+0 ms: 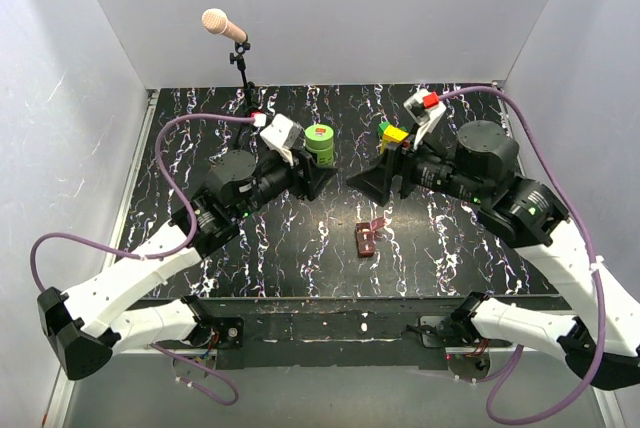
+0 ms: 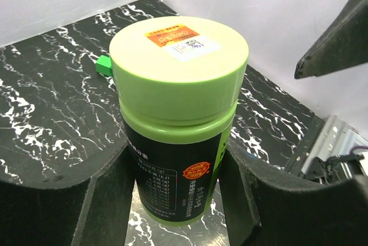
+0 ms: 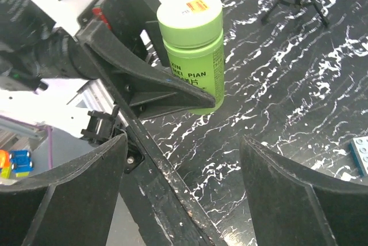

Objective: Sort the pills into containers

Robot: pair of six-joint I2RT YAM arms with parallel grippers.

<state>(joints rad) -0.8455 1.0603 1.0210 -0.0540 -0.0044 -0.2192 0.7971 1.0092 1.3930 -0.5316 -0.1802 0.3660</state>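
The left pincer [image 2: 177, 165] grips the green bottle [image 2: 178, 119] mid-body; light, rigid, slick plastic, I'd judge. The right pincer [image 3: 184, 148] gapes empty.

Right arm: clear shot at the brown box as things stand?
Probably yes. The right hand is open and empty, and the box lies by itself just nearside of it, with nothing between them.

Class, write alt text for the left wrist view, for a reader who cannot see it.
A green pill bottle with a pale green lid stands upright, held between the black fingers of the left hand. A black marbled table lies beneath, with a small green block behind the bottle.
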